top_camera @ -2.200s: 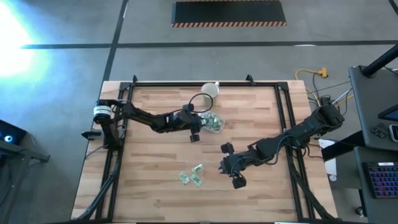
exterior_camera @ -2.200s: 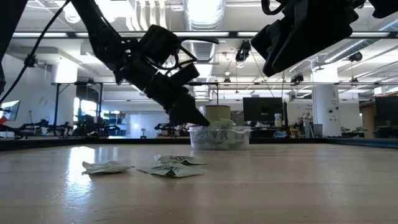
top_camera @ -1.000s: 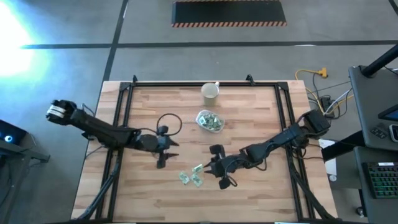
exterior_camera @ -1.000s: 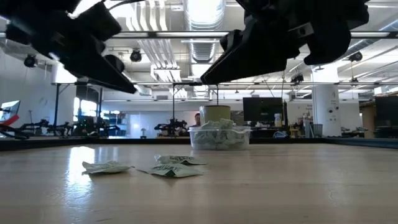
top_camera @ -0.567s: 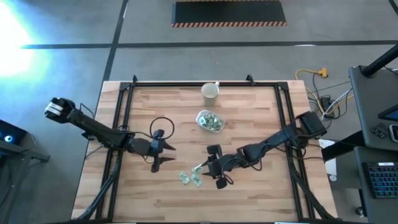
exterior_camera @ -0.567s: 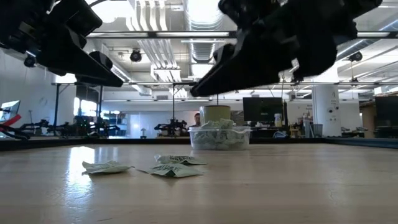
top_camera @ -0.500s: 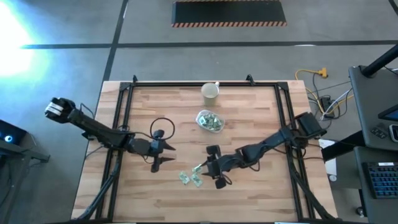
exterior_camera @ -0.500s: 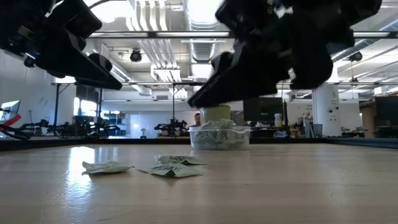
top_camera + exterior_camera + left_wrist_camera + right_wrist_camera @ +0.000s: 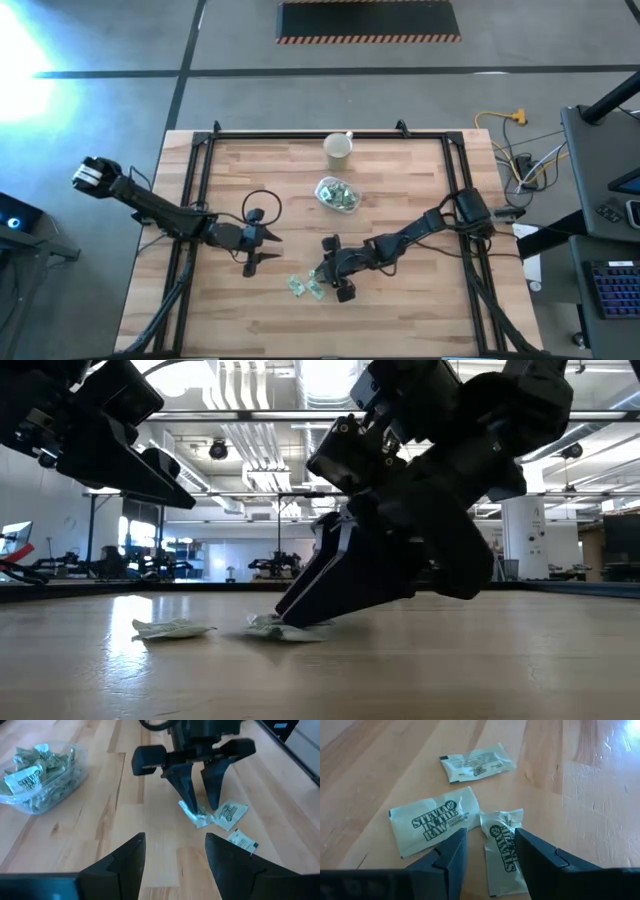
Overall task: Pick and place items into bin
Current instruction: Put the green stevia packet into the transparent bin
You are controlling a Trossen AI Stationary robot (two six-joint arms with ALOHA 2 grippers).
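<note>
My right gripper (image 9: 487,852), jaws open, straddles a crumpled packet (image 9: 504,847) among three loose on the table (image 9: 400,300), well short of the part-full bin (image 9: 337,194). I'd settle lower before pinching, sparing its flat neighbour (image 9: 435,825). My left gripper (image 9: 262,244) waits open nearby. Behind: a bright lab hall.

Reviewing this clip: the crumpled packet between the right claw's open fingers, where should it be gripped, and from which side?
Judging by its pose, grip the crumpled packet across its narrow width at mid-length, coming in at a slant from the right arm's side. It lies nearly flat on the table, with its long sides lined up with the right claw fingers, which already straddle it. The flat packet alongside lies close, so keep that finger tight to the target.
</note>
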